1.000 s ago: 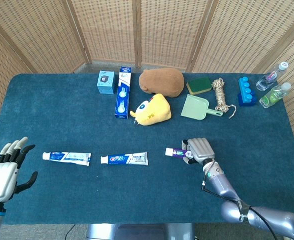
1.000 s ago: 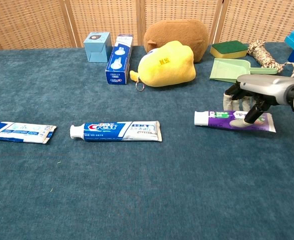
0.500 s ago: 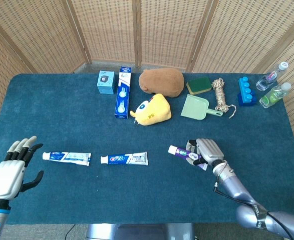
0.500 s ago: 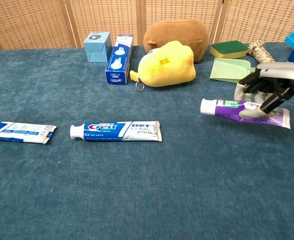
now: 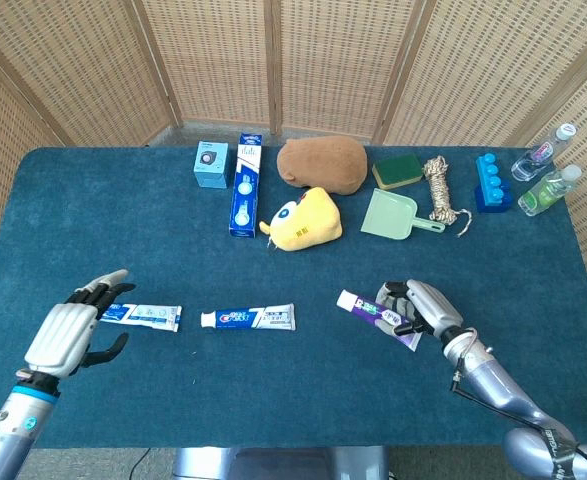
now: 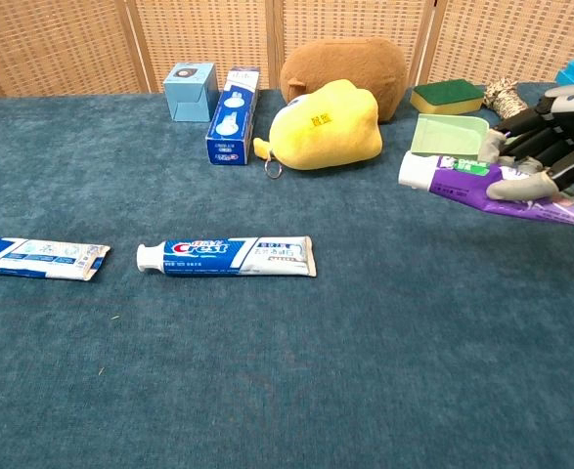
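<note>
Biggest change: right hand (image 5: pixel 419 309) has lifted the purple toothpaste tube (image 6: pixel 482 182) clear off the blue tablecloth (image 5: pixel 303 390); a second ago the tube lay flat under its fingers. Now it's pinched between thumb and fingers, held in the air with the cap end pointing to the robot's left, near the green dustpan (image 6: pixel 445 135) in the chest view. So the pick is done and the tube is in carry.

Second change: left hand (image 5: pixel 70 335) has moved in from the table edge and now hangs high above the cap end of the white-blue toothpaste tube (image 5: pixel 138 316), fingers spread, holding nothing, not clearly touching it.

Unmoved: Crest toothpaste tube (image 6: pixel 226 257) in the middle, yellow plush toy (image 6: pixel 324 125), blue toothpaste box (image 6: pixel 232 114).

Writing: "Crest" is readable on the middle tube. Print on the purple tube, the box and the left tube is too small to read.
</note>
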### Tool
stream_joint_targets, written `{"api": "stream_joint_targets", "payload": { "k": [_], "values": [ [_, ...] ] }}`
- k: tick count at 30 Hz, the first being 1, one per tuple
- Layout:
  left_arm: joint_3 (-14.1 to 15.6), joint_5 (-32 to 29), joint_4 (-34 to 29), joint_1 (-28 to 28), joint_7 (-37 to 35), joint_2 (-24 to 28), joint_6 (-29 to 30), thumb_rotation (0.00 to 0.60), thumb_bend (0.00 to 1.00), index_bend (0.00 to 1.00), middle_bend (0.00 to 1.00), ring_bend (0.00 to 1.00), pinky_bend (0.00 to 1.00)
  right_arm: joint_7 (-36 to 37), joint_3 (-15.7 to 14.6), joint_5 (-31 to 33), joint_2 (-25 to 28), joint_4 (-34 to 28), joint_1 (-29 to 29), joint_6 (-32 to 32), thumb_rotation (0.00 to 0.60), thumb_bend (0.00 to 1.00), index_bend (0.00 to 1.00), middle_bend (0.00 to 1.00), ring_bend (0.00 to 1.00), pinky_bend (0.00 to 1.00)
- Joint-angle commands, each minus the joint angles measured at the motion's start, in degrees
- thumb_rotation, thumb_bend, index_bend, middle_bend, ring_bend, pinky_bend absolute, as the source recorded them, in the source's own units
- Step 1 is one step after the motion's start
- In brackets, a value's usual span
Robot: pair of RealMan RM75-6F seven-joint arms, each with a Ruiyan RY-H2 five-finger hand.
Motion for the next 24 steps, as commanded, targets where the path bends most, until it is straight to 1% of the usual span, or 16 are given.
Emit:
{"api": "stream_joint_targets", "payload": {
  "k": [1, 3, 8, 12, 14, 16, 20, 24],
  "values": [
    [-3.1, -5.6, -1.2, -4.9, -1.5, 0.1, -5.8, 0.6, 0.34, 0.18, 0.15, 0.17, 0.23, 2.4, -0.1, -1.8, 1.3, -1.6, -0.5, -0.2, 0.6, 0.48, 0.94, 0.74, 0.68, 0.7],
    [-4.4, -8.3, -1.1, -7.3, -2.6, 0.2, -8.6, 0.6, 0.34, 0.18, 0.15, 0.17, 0.22, 3.7, -0.1, -2.6, 1.7, -2.2, -0.6, -0.3, 0.6, 0.48, 0.94, 0.74, 0.69, 0.7],
    [-6.5, -11.4, 1.2, -11.9, -4.7, -1.1, -13.2, 0.6, 0.34, 0.19, 0.15, 0.17, 0.28, 6.4, -0.1, -3.3, 2.1, -3.0, -0.2, -1.0, 0.6, 0.48, 0.94, 0.74, 0.69, 0.7],
    [-7.4, -12.7, 3.3, -15.2, -5.1, -3.0, -15.8, 0.6, 0.34, 0.19, 0.15, 0.17, 0.26, 8.2, 0.1, -3.4, 2.4, -3.6, 0.4, -2.0, 0.6, 0.48, 0.94, 0.74, 0.69, 0.71],
    [-8.2, -15.0, 3.6, -17.3, -5.8, -3.7, -17.8, 0.6, 0.34, 0.19, 0.16, 0.17, 0.28, 7.8, 0.0, -3.7, 2.6, -3.8, 0.8, -2.0, 0.6, 0.48, 0.94, 0.74, 0.69, 0.71],
    [-8.9, -17.9, 4.0, -19.5, -5.9, -3.9, -19.8, 0.6, 0.33, 0.2, 0.18, 0.18, 0.27, 7.4, -0.1, -3.6, 2.7, -4.3, 1.0, -1.7, 0.6, 0.49, 0.94, 0.74, 0.69, 0.71],
    [-10.1, -23.1, 4.9, -24.1, -5.8, -4.2, -23.4, 0.6, 0.34, 0.21, 0.2, 0.21, 0.3, 6.6, -0.2, -3.4, 2.7, -5.2, 1.2, -1.1, 0.6, 0.49, 0.94, 0.74, 0.69, 0.71],
    [-11.9, -27.6, 6.6, -28.3, -9.1, -4.9, -28.2, 0.6, 0.34, 0.22, 0.21, 0.21, 0.31, 6.5, -0.4, -2.6, 2.7, -6.1, 1.4, -0.8, 0.6, 0.49, 0.94, 0.74, 0.69, 0.71]
  ]
}}
